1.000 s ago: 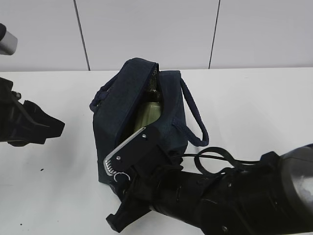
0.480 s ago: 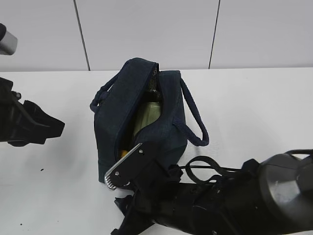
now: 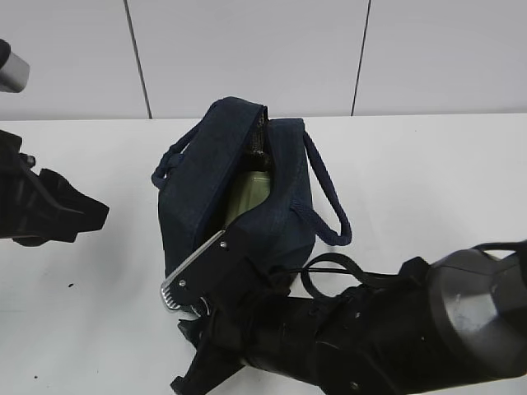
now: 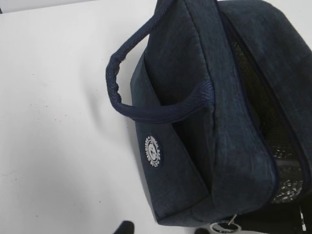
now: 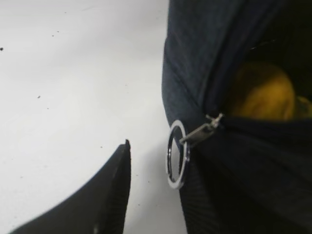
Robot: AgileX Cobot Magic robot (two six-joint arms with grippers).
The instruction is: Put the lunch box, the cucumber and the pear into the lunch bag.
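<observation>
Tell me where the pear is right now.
The pear is inside the lunch bag, showing yellow-orange through the open zipper in the right wrist view, just right of the metal ring pull.

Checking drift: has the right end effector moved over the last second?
Yes. The right end effector has slid left and down the image, toward the camera, away from the lunch bag opening.

Matte black right arm (image 3: 370, 337) (looped cable, silver-edged wrist plate with screws).
</observation>
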